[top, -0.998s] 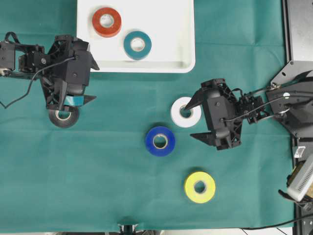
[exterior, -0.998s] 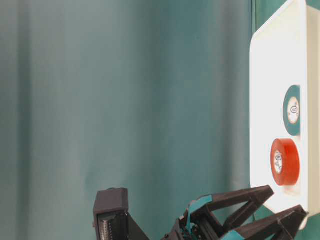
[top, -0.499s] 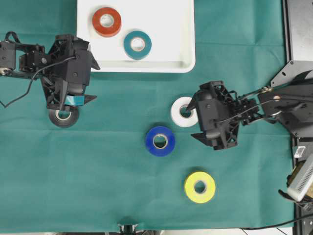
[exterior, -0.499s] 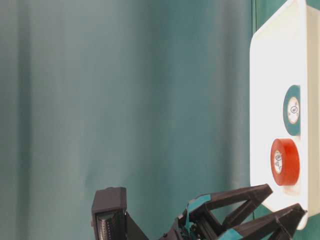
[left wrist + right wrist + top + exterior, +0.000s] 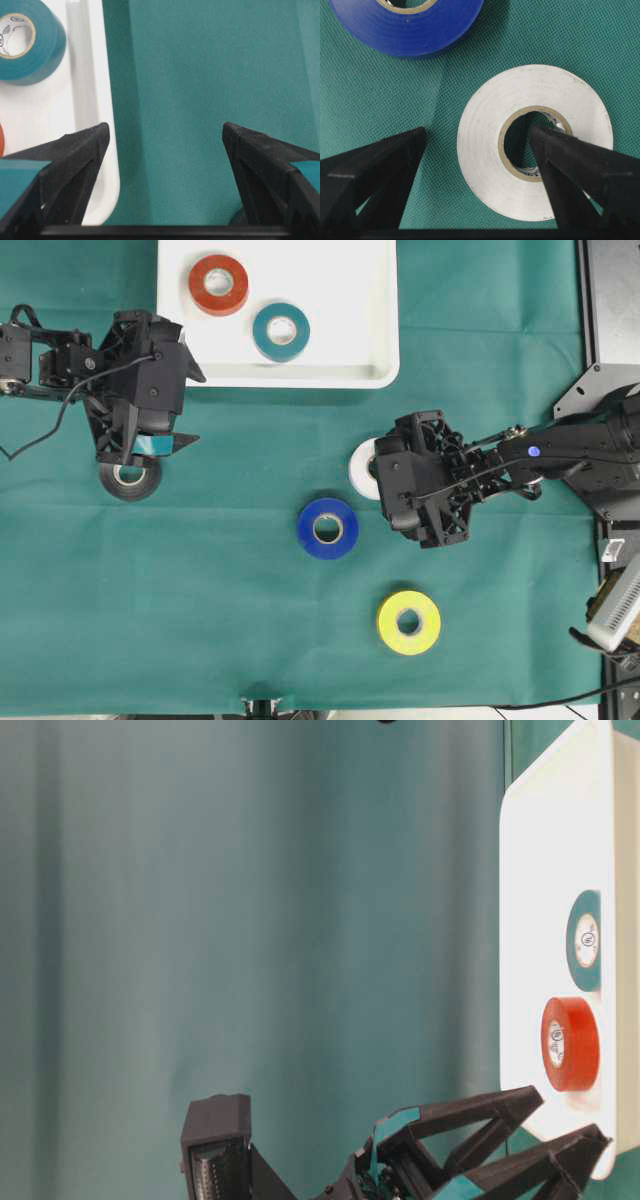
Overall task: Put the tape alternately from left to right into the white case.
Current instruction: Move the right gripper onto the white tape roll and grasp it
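Right gripper (image 5: 477,142) jaws apart, straddling one side of the white roll (image 5: 485,145): one finger in its core, the other outside, contact unclear. Blue roll (image 5: 327,528) just beside, yellow roll (image 5: 408,621) nearer the front. Left gripper (image 5: 162,140) wide open above the black roll (image 5: 129,480). Red-orange roll (image 5: 218,284) and teal roll (image 5: 281,331) lie in the white case (image 5: 340,300).

Green-covered desk (image 5: 200,620): white case (image 5: 370,340) at the top edge; black roll (image 5: 128,480) left, white roll (image 5: 362,468) and blue roll (image 5: 327,528) centre, yellow roll (image 5: 408,622) lower right.
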`<control>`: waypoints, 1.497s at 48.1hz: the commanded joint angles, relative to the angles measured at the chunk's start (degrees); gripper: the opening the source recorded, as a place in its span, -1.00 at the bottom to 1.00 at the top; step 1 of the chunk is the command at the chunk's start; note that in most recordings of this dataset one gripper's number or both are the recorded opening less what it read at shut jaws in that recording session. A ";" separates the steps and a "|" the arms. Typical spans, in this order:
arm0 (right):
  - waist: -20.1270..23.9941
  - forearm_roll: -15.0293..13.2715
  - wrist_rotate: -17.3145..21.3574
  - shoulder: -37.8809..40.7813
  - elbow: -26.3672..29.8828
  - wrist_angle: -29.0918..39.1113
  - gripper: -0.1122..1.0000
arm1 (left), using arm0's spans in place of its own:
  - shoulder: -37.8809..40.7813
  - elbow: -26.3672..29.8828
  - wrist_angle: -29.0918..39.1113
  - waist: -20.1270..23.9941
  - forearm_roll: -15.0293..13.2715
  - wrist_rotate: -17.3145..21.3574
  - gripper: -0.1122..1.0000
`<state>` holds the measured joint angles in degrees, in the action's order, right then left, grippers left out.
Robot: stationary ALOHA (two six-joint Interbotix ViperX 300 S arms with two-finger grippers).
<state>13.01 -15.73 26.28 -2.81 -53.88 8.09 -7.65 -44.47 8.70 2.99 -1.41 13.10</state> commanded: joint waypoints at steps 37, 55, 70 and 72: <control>0.00 0.09 0.35 -1.67 2.20 1.41 -0.75 | -0.62 0.88 -0.44 -0.18 -0.18 0.00 0.99; 0.09 0.00 0.26 -8.70 6.06 8.96 -0.75 | -0.70 0.88 -0.35 -0.18 -0.09 0.00 0.99; -1.85 -0.35 0.26 -8.79 7.21 9.49 -0.75 | -0.70 1.05 -0.44 -0.18 -0.09 0.00 0.99; -2.72 -0.35 0.26 -8.79 7.38 9.49 -0.75 | -0.70 1.05 -0.44 -0.18 -0.09 0.00 0.99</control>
<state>11.69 -15.91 26.46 -10.55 -48.08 17.84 -7.65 -44.47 8.70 2.90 -1.49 13.10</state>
